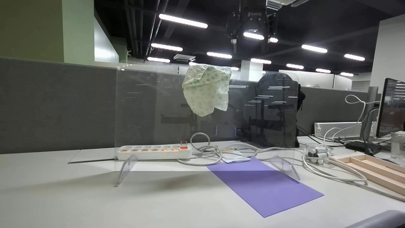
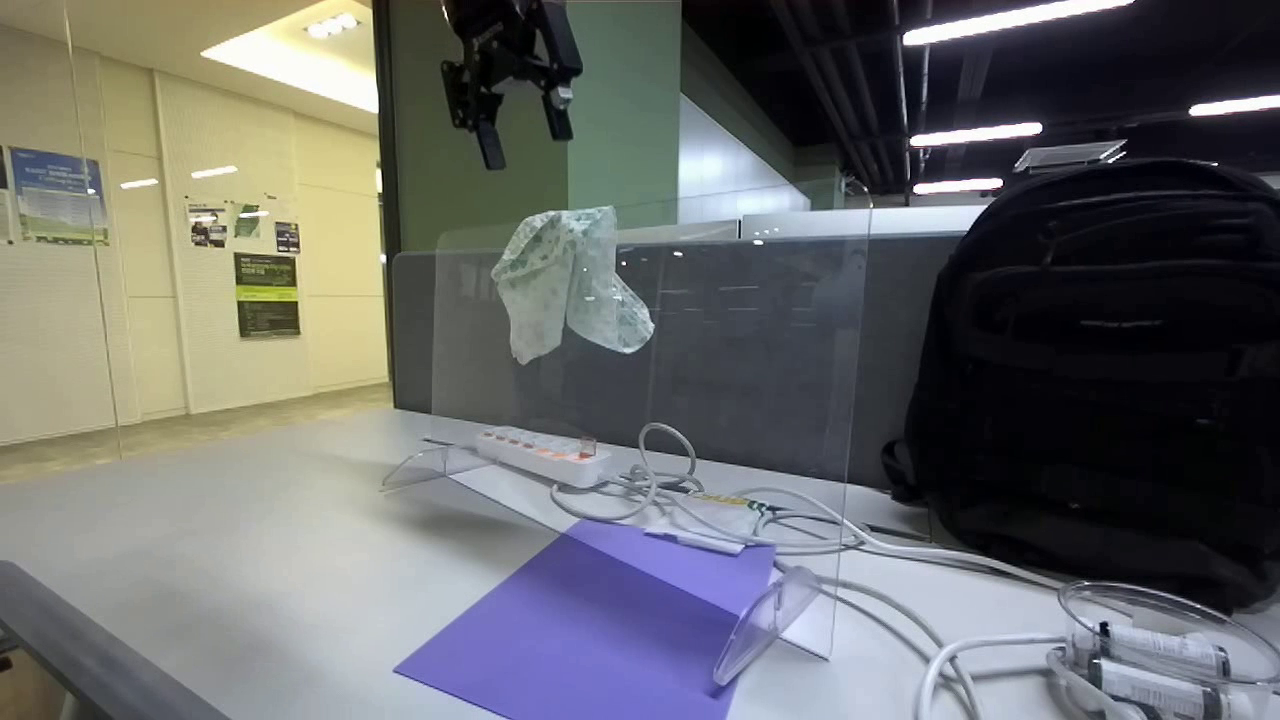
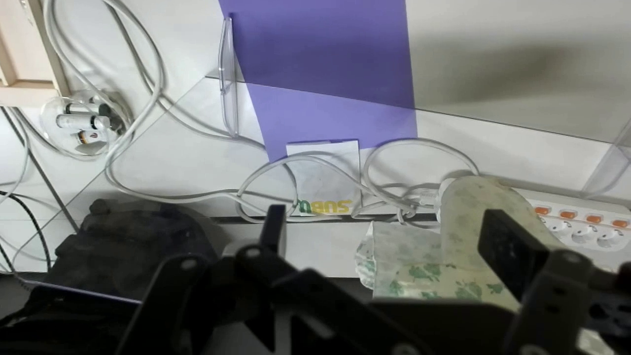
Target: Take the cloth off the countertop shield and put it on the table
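Note:
The cloth is pale green with a leaf print and hangs over the top edge of the clear countertop shield in both exterior views (image 1: pixel 207 91) (image 2: pixel 540 295). The shield (image 1: pixel 148 107) (image 2: pixel 760 370) stands upright on clear feet on the white table (image 1: pixel 63 199) (image 2: pixel 250 560). My gripper is open and empty above the shield's top edge, apart from the cloth, in both exterior views (image 1: pixel 249 47) (image 2: pixel 525 137). In the wrist view the open fingers (image 3: pixel 389 241) frame part of the cloth (image 3: pixel 419 251) below; its lower part is hidden behind the gripper body.
A purple sheet (image 1: pixel 265 190) lies partly under the shield. A white power strip (image 1: pixel 155 154) and loose cables (image 1: pixel 208 155) lie behind it. A black backpack (image 2: pixel 1090 400), a clear cup with small bottles (image 2: pixel 1165 660), a wooden tray (image 1: pixel 373 172) and a grey partition (image 1: pixel 57 107) stand around.

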Controlling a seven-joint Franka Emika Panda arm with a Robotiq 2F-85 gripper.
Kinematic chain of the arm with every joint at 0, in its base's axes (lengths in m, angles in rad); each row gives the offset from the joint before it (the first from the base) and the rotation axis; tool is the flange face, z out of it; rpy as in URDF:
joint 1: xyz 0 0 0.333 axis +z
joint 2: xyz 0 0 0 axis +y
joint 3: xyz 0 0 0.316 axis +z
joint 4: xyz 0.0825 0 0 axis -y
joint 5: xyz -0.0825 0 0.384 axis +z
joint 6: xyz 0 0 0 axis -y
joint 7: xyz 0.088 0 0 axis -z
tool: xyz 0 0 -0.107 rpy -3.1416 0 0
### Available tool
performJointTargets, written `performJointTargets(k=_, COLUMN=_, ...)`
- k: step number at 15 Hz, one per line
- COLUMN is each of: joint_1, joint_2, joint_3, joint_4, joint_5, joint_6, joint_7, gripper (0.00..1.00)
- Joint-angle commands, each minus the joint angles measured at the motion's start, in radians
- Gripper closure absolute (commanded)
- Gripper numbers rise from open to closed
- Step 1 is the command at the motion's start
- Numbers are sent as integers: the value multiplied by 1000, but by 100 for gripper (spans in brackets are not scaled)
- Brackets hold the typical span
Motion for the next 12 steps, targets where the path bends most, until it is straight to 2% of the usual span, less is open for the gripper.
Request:
performJointTargets(k=1, joint_1=36, joint_2=79, joint_3=-12, joint_4=34, joint_5=-6, joint_6=36, joint_7=-30, gripper=0)
performJointTargets(k=7, joint_1=95, joint_2=160, joint_3=-54, joint_4=77, joint_5=134, joint_6=105, joint_7=-214, gripper=0)
performJointTargets(k=12, joint_1=85, joint_2=191, joint_3=-60, joint_4=87, joint_5=114, joint_6=233, joint_7=-213, gripper=0)
